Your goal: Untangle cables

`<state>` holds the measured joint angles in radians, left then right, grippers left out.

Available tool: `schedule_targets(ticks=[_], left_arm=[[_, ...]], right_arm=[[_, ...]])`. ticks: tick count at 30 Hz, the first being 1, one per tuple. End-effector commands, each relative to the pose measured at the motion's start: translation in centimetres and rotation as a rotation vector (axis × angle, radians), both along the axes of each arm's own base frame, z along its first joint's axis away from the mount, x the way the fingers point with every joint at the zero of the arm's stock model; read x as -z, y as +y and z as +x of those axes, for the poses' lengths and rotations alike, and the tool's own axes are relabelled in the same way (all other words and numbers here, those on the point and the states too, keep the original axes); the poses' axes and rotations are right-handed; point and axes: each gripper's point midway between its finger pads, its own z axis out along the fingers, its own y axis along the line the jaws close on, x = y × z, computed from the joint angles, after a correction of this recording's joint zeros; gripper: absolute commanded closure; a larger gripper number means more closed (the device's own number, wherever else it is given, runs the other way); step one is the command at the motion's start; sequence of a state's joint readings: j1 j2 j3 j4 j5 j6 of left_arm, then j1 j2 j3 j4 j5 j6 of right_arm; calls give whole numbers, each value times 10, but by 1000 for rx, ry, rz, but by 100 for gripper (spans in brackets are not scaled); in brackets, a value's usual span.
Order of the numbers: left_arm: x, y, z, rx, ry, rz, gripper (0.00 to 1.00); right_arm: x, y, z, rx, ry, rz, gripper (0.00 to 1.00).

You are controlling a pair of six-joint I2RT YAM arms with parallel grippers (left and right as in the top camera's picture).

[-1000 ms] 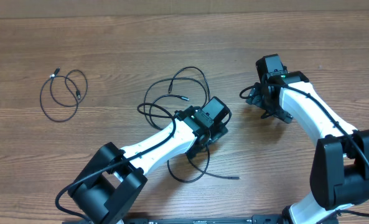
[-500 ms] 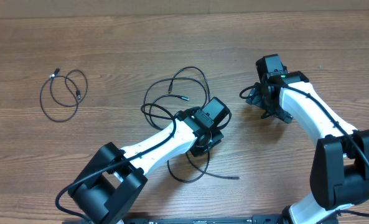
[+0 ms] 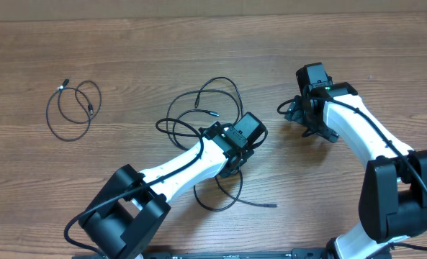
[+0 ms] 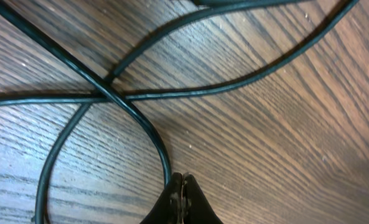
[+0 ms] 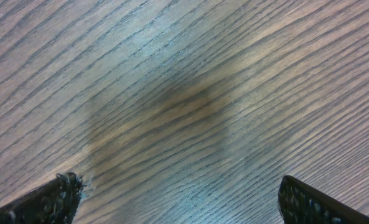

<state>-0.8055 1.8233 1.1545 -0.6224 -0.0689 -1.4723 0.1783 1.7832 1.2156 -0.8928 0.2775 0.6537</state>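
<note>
A tangle of thin black cables [image 3: 202, 101] lies in loose loops at the table's middle, with one strand trailing to a plug [image 3: 273, 206] near the front. In the left wrist view, cable strands [image 4: 109, 93] cross on the wood, and one curves down into my left gripper [image 4: 182, 186], whose jaws are pressed together on it. From overhead the left gripper [image 3: 231, 162] sits low over the tangle, its tips hidden under the wrist. To the right of the tangle, my right gripper [image 3: 304, 115] stands open over bare wood [image 5: 181, 199], holding nothing.
A separate thin black cable [image 3: 73, 109] lies coiled by itself at the far left, with a small silver plug [image 3: 63, 85] at its end. Both white arms reach in from the front edge of the wooden table [image 3: 386, 43].
The left gripper's jaws have closed on a cable strand, and the left arm's own cable has shifted slightly left. The right arm has not moved.
</note>
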Motion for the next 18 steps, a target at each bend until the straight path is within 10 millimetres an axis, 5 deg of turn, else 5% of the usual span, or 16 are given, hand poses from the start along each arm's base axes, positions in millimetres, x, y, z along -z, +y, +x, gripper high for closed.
schedule_targets(ticks=[1, 8, 18], left_arm=[[11, 10, 7, -85, -17, 55, 96], [32, 17, 7, -132, 3, 104, 95], [37, 17, 7, -132, 7, 108, 96]], right_arm=[[-10, -2, 6, -1, -32, -12, 0], [-10, -2, 6, -1, -32, -12, 0], [-10, -2, 6, -1, -32, -12, 0]])
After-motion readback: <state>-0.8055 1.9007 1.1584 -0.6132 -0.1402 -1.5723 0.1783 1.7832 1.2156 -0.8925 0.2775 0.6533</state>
